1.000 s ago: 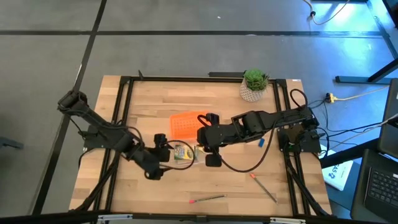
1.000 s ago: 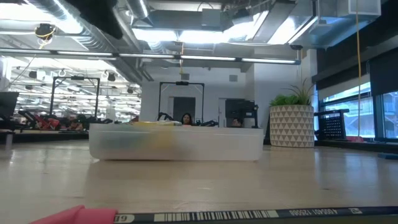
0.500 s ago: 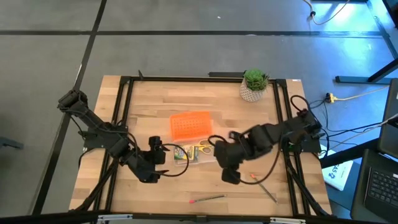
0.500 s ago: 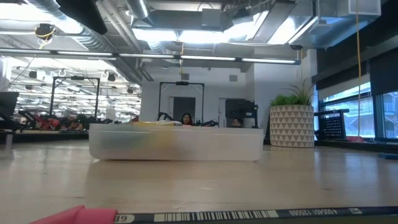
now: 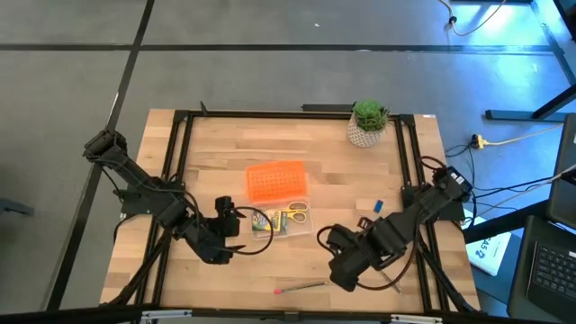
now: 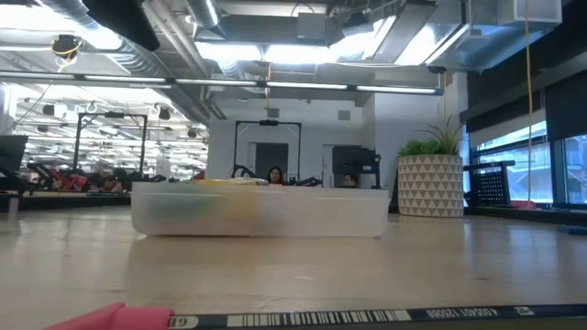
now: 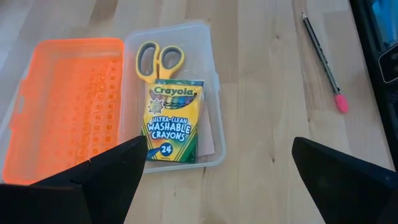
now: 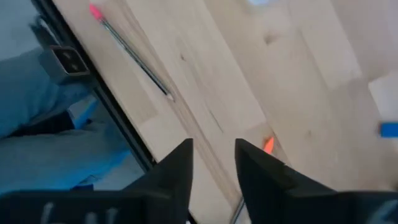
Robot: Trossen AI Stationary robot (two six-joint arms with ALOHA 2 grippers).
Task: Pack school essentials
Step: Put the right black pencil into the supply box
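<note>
From above, I have the right gripper (image 5: 345,270) high above the near part of the table, over the two loose pencils: the pink-tipped pencil (image 5: 301,287) just to its left and the orange-tipped pencil (image 5: 382,273) largely under the arm. The tiny blue piece (image 5: 379,206) sits alone further back. The left gripper (image 5: 216,245) waits beside the clear case (image 5: 281,220), where the scissors (image 5: 294,213) and crayon box (image 5: 263,221) already lie, the orange lid (image 5: 275,181) folded back.

Table level gives me little: the case wall (image 6: 259,213), the potted plant (image 6: 430,183), a bit of the left gripper at the top.

Left wrist: fingers (image 7: 106,174) spread wide, holding nothing, hanging over the open case. If I drop this arm carelessly I nudge the lid or shove the case.

Right wrist: fingers (image 8: 176,169) narrowly parted, nothing between them, the orange tip (image 8: 268,145) just ahead and the pink-tipped one (image 8: 129,51) further off near the table frame (image 8: 93,87). My worry is that gap; it looks tight for a thin pencil lying flat, so a slightly off descent could roll it toward the edge or pin it against the wood. Closing early, I grab air.
</note>
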